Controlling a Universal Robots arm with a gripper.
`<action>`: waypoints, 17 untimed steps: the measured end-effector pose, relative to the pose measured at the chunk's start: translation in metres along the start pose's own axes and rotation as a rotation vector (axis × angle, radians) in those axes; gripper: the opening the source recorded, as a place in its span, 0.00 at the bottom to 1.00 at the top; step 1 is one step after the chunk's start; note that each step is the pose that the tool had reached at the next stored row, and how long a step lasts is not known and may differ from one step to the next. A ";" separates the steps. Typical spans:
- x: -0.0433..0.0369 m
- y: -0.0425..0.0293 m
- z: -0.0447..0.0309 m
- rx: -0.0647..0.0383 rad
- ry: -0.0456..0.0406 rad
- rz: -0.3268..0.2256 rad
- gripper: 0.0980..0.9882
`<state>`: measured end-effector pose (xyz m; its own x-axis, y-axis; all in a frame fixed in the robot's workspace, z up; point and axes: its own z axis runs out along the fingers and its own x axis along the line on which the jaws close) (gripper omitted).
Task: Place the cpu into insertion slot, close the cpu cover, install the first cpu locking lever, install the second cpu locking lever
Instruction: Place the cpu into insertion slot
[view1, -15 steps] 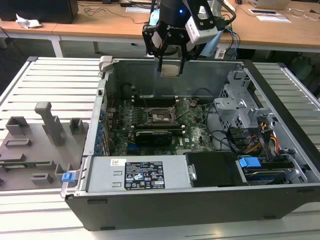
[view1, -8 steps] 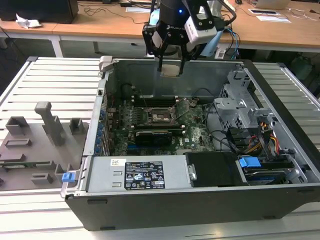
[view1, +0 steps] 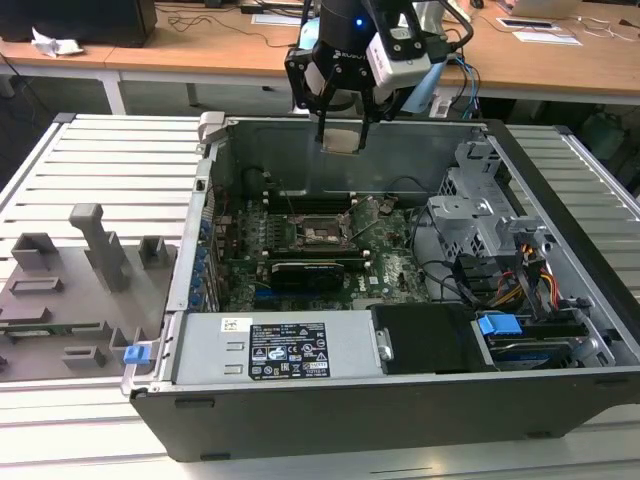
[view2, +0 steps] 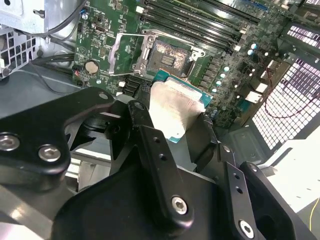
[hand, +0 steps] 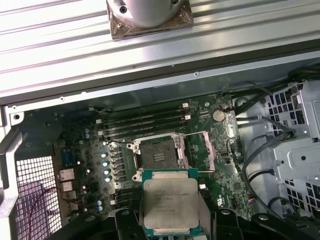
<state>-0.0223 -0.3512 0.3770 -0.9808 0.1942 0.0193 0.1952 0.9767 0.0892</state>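
**Claw carrying the cpu over the open computer case**

The claw (view2: 176, 125) is shut on the cpu (view2: 175, 107). Its black fingers (view2: 144, 116) press two opposite edges, leaving the pale metal top uncovered. In the exterior view the held chip hangs near the case's back wall (view1: 270, 160), well above the motherboard (view1: 390, 250).

Beyond the chip lies the insertion slot (hand: 157, 155), apart from it and unoccupied, with its greyish pin field exposed. The cpu cover (view2: 113, 54) stands swung up just beside the slot, so the opening looks unobstructed. Farther off run the long black memory slots (hand: 142, 122).

The step in hand appears to be placement, barely begun. Done well, it calls for a level chip with its edges squared to the slot's dark rim. The chip should descend straight, without sliding across the pins. Corner orientation marks are too small to tell.
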 end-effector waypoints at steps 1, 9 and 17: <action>0.0000 0.0000 0.0000 0.000 -0.0004 0.004 0.48; 0.0000 0.0000 0.0000 -0.001 -0.0026 0.029 0.48; 0.0000 0.0000 0.0000 -0.001 -0.0056 0.063 0.48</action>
<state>-0.0224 -0.3512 0.3770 -0.9666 0.2555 0.0193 0.2562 0.9625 0.0892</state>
